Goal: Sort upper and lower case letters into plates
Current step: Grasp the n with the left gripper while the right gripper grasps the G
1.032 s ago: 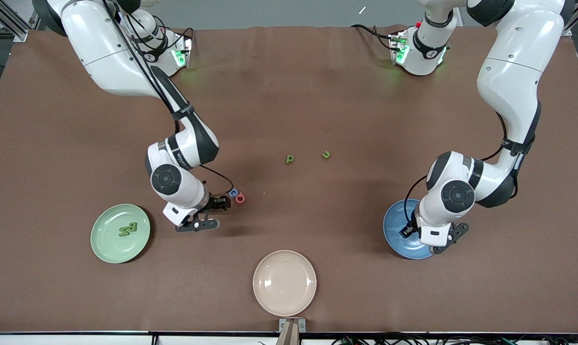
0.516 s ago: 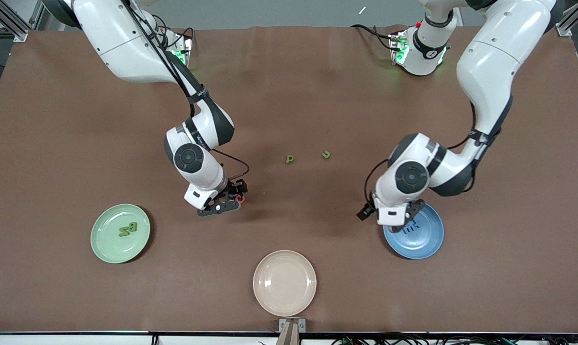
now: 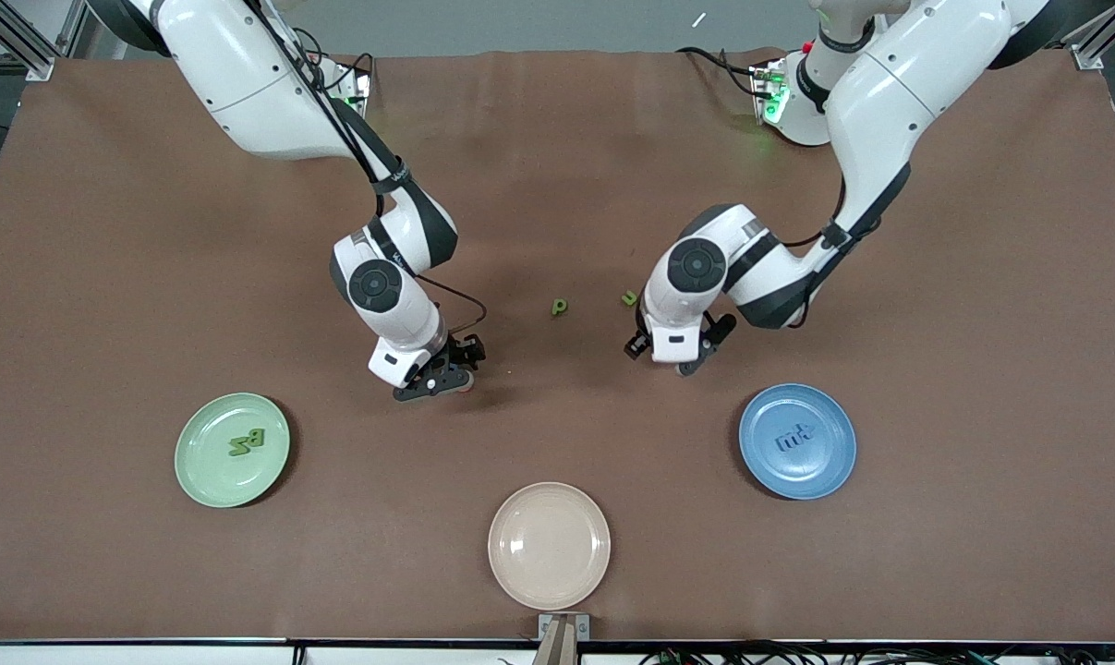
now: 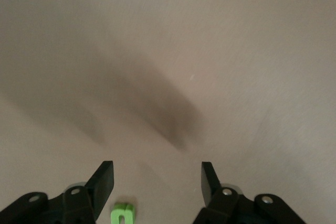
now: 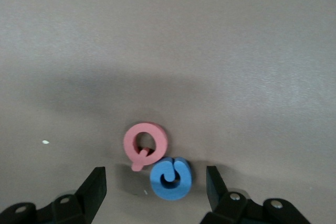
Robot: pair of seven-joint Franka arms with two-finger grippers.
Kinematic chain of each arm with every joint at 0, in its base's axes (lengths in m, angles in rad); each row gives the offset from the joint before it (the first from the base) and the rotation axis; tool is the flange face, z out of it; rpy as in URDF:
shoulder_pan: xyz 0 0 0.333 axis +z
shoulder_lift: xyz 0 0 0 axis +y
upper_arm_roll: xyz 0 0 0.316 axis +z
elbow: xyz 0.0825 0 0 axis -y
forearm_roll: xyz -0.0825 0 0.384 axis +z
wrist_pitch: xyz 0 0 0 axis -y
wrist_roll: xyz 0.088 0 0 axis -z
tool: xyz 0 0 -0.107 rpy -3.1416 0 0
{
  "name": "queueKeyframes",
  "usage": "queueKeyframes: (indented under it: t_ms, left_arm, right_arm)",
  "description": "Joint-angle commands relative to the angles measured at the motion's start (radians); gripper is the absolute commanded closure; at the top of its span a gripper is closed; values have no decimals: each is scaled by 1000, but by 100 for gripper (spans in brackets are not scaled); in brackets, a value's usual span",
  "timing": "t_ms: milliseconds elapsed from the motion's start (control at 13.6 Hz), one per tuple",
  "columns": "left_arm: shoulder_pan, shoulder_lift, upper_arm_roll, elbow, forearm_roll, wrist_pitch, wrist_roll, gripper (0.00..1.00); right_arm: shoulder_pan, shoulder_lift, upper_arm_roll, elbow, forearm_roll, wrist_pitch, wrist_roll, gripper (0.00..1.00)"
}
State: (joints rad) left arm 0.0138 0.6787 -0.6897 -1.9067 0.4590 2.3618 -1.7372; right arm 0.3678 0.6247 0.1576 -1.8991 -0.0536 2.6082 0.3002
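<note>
My right gripper (image 5: 152,187) hangs spread over the red letter (image 5: 144,142) and blue letter (image 5: 170,178); my left gripper (image 4: 157,179), fingers released, hangs above the counter (image 3: 557,185) by a green letter (image 4: 122,213).

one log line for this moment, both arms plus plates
left end effector: open over green u | right end effector: open over red Q, blue G | green plate: B, Z | blue plate: m, t

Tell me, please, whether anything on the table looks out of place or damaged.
Nothing stands out. Sorted letters lie in the green plate and blue plate; the cream plate holds nothing, and four letters wait unsorted.
</note>
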Motion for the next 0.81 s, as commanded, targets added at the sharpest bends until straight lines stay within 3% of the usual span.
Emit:
queueKeyframes:
  t_ms: [0, 590, 737]
  left_arm:
    - [-18, -51, 2, -86, 18, 74, -76, 30]
    - [-54, -16, 2, -143, 139, 132, -245, 36]
    - [-55, -18, 2, -159, 141, 132, -272, 36]
  right_arm:
    - [16, -36, -9, -43, 5, 16, 0, 23]
    - [14, -33, -26, -78, -45, 66, 0, 27]
    - [16, -33, -26, -78, -45, 66, 0, 41]
